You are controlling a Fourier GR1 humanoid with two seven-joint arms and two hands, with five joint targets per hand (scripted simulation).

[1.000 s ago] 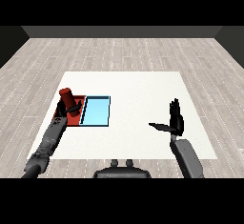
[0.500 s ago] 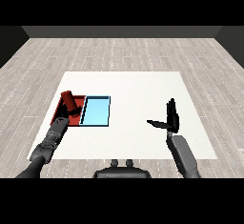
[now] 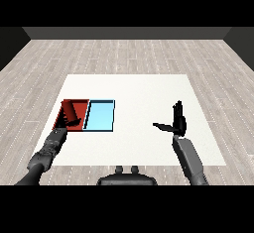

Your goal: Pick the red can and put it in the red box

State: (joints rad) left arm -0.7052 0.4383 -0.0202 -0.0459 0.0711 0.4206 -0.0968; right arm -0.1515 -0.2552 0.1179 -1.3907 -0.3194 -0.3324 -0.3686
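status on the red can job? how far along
Nearly done. Done: the red can lies tilted inside the red tray, beside the blue tray. In hand: the left hand sits at the red tray's near edge by the can's lower end; whether it is touching the can I cannot tell. The right hand is open and idle. Left: clear the left hand away.
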